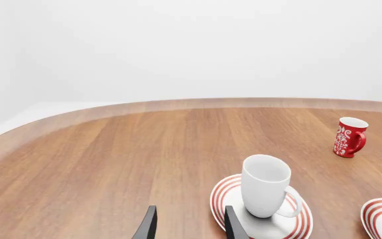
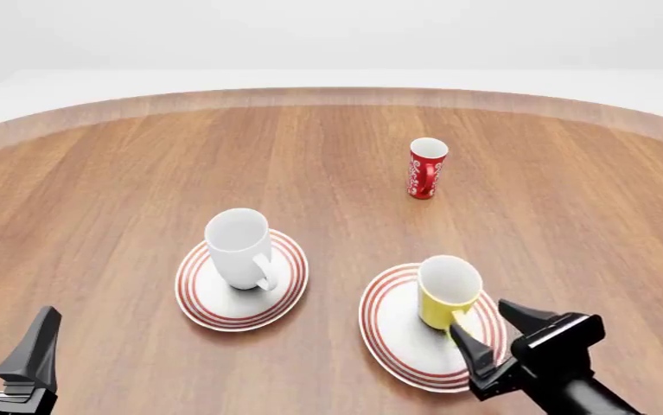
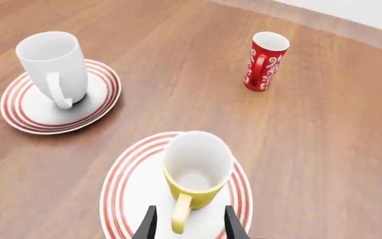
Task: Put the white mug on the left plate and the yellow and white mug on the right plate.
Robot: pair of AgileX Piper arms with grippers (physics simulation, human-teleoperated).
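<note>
The white mug [image 2: 239, 246] stands upright on the left plate [image 2: 210, 303]. The yellow and white mug [image 2: 447, 294] stands upright on the right plate [image 2: 389, 333], handle towards me. My right gripper [image 2: 499, 330] is open and empty just near of that mug, over the plate's near rim. In the right wrist view the mug [image 3: 197, 169] sits close ahead and its handle lines up between my open fingers [image 3: 233, 224]. My left gripper [image 2: 3, 333] is open and empty at the near left, apart from the white mug [image 1: 265, 185].
A slim red cup [image 2: 427, 169] with white pattern stands upright farther back, right of centre. The wooden table's far edge [image 2: 331, 95] runs straight across the back. The two plates lie side by side with a small gap between them.
</note>
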